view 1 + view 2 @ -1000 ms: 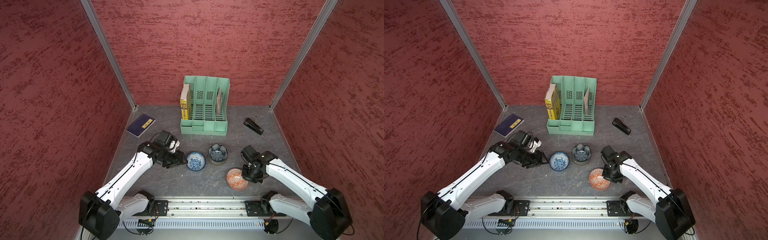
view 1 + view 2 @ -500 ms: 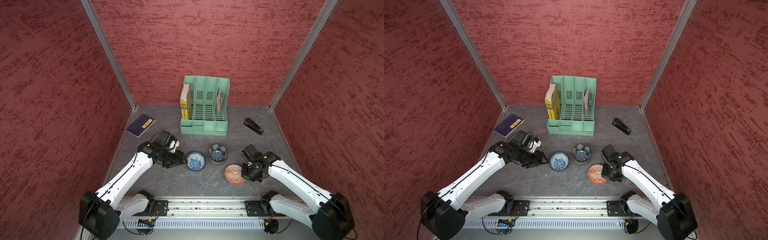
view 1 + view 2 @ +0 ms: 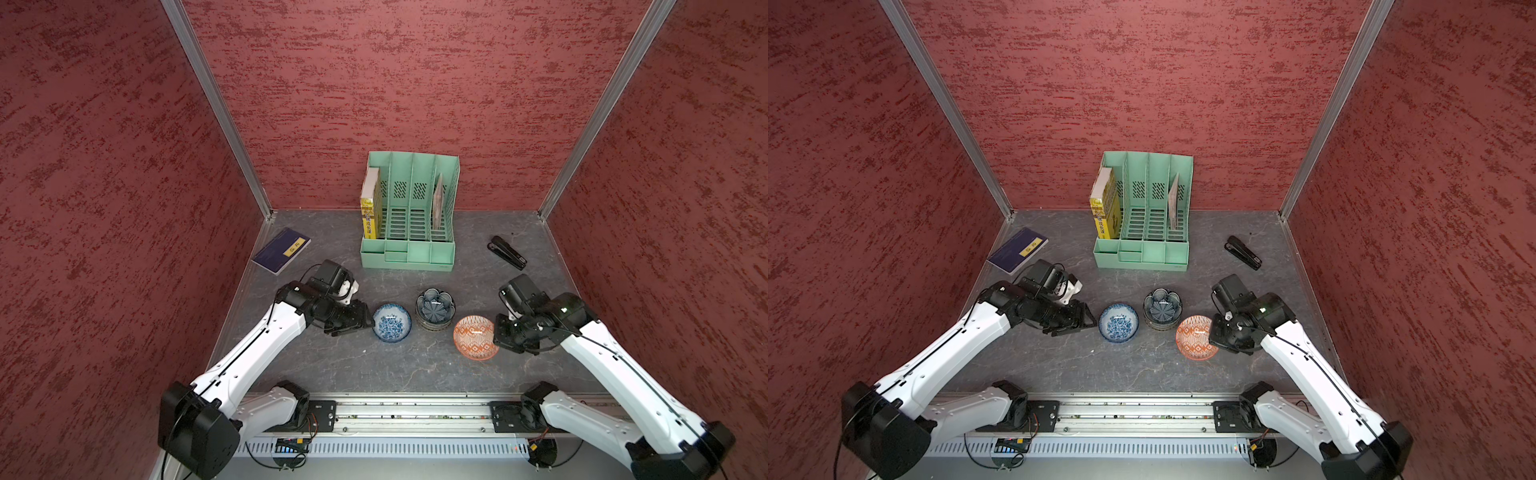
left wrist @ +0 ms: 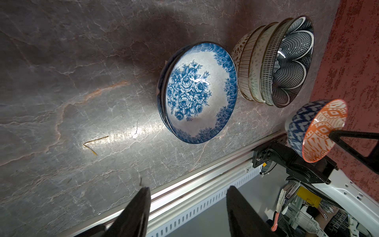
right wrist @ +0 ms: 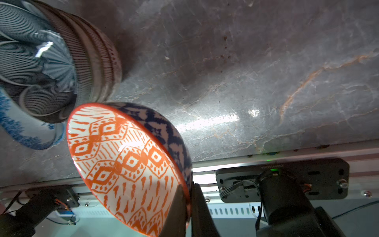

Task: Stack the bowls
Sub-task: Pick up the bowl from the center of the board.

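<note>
My right gripper [image 5: 189, 188] is shut on the rim of the orange-white diamond bowl [image 5: 123, 160], which hangs tilted well above the table [image 3: 473, 336]. Beside it stands a stack of bowls [image 3: 435, 309] topped by the dark scalloped flower bowl [image 4: 287, 61]. A blue-white bowl [image 3: 391, 322] sits left of the stack, and in the left wrist view it looks nested in a second one [image 4: 201, 92]. My left gripper [image 3: 365, 320] stays open right next to it, with nothing between its fingers [image 4: 139, 205].
A green file organizer [image 3: 409, 216] with a yellow book stands at the back. A blue notebook [image 3: 282, 250] lies at the back left and a black stapler [image 3: 507, 252] at the back right. Red walls close three sides, and a metal rail [image 3: 395, 411] runs along the front.
The right gripper has closed on the orange-white bowl's rim and lifted it off the table, a little toward the stack. The left arm has not moved.
</note>
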### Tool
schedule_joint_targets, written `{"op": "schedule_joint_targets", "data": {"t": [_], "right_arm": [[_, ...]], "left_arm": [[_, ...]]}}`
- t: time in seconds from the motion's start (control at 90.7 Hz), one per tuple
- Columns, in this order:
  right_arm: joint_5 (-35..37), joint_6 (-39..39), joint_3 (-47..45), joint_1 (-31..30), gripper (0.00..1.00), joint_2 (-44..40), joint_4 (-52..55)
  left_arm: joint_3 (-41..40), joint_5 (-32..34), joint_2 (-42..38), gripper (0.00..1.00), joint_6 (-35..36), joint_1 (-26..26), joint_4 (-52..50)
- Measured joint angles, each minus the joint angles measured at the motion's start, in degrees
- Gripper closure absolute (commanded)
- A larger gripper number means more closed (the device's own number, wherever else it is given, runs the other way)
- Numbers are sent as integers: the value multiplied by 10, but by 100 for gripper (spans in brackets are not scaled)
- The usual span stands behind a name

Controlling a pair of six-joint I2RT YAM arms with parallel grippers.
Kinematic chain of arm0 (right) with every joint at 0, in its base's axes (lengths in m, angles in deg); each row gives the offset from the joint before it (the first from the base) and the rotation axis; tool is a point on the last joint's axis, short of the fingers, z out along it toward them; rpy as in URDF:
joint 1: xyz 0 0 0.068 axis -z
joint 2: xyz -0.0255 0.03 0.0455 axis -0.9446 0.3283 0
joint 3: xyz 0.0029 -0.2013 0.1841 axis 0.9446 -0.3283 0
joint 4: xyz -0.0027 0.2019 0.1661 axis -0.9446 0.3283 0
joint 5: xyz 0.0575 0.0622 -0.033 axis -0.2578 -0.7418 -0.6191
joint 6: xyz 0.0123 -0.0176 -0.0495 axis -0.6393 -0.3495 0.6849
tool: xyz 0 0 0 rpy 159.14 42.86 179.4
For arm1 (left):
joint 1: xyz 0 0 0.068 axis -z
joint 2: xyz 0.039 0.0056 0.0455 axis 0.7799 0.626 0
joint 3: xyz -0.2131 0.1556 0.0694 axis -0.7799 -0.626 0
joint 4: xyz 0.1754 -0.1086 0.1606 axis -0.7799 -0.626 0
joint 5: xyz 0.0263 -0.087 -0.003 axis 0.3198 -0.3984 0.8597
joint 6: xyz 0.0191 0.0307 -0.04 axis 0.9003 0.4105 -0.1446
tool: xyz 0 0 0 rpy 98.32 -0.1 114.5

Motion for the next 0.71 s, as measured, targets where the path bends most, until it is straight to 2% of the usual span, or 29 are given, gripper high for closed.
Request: {"op": "schedule_joint_targets", "data": {"t": [0.198, 0.408, 0.705], "right_arm": [[-10, 19, 95, -15, 100, 42, 31], [-20, 25, 154, -61, 100, 116, 32], [-38, 25, 244, -140, 100, 258, -20]], "left_arm": [[70, -1, 23, 38, 0, 0, -19], [138, -9, 47, 38, 0, 0, -41], [167, -16, 61, 42, 0, 6, -51]]}}
